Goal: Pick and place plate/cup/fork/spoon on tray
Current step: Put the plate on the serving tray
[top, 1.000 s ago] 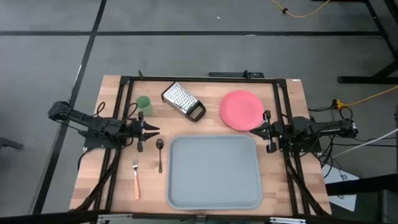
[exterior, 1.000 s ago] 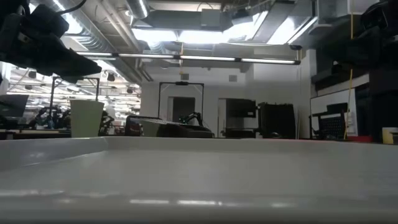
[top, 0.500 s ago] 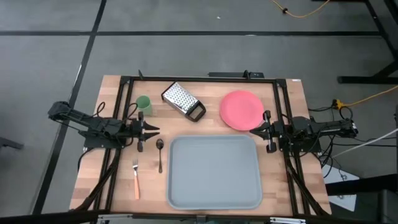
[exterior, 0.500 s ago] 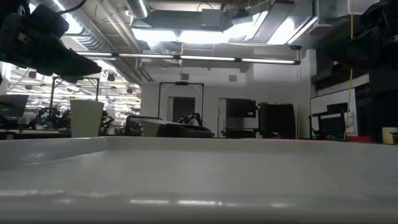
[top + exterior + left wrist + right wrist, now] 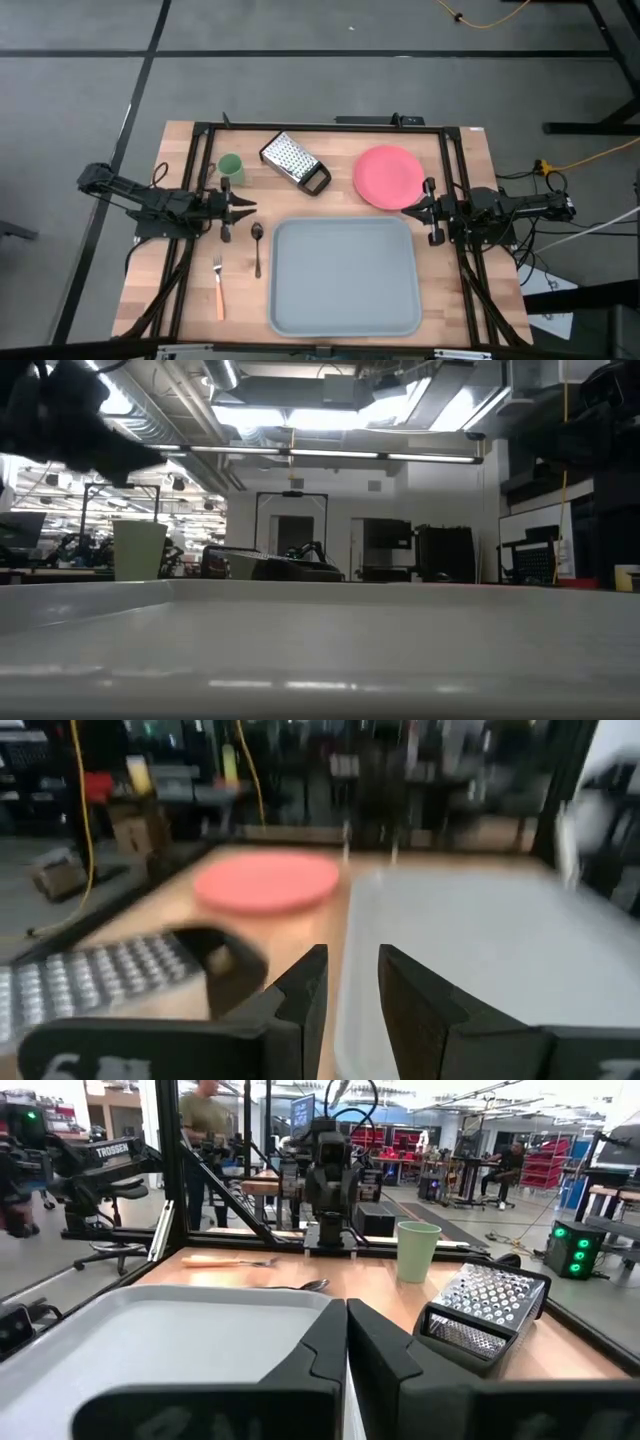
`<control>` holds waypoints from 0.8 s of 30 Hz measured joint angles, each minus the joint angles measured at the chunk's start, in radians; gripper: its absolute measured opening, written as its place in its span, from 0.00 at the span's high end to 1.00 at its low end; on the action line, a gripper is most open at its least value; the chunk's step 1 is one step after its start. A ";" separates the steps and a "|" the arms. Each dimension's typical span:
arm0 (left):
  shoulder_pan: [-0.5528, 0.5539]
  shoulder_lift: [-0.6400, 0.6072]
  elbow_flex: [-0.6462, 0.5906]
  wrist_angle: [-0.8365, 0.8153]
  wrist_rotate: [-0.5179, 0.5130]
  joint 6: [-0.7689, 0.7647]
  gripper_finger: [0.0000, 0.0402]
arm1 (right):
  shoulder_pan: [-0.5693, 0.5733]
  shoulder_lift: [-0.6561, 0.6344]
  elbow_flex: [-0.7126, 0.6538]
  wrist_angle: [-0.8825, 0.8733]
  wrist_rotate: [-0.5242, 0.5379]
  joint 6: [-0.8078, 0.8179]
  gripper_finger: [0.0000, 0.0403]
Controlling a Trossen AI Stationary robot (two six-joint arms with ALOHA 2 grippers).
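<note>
Nothing on the tabletop [image 5: 470, 150] has shifted in the last second; only the left arm shows a slight stir, smeared in the low view and blurring its own wrist picture. Its left gripper [image 5: 238, 207] hangs at the tray's left side with jaws released, a narrow gap showing between the fingers [image 5: 306, 995], and nothing between them. Just beside the tips lies the spoon [image 5: 257, 246], bowl toward the gripper and handle running along the tray's left rim; the fork [image 5: 218, 288] lies farther left and nearer the front edge, and the cup [image 5: 231, 167] stands behind the arm, toward the back. The right gripper [image 5: 423, 211] waits at the tray's right rim with jaws clenched together and empty, the plate [image 5: 389, 176] just beside it toward the back. A perforated grater [image 5: 294, 161] rests between cup and plate. The tray [image 5: 345, 275] carries nothing, so I judge every piece is yet to be placed. The spoon looks the likeliest first target, and the risk lies there: it is thin and flat, so jaws coming down off-centre could skid it against the rim or pinch only the bowl, leaving it to pivot and drop. A careless swing back could also tip the cup.
</note>
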 joint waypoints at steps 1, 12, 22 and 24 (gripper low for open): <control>0.000 0.001 0.000 0.045 0.012 -0.022 0.79 | 0.000 0.000 0.000 0.002 0.000 0.020 0.96; 0.008 0.001 0.000 0.466 0.035 0.111 0.79 | 0.000 0.009 0.000 0.357 0.000 0.198 0.96; 0.008 0.001 0.000 0.635 0.199 0.303 0.79 | -0.003 0.204 0.076 0.858 -0.033 -0.199 0.96; 0.008 0.001 0.000 0.623 0.117 0.302 0.79 | -0.013 0.284 0.140 0.778 0.095 -0.220 0.96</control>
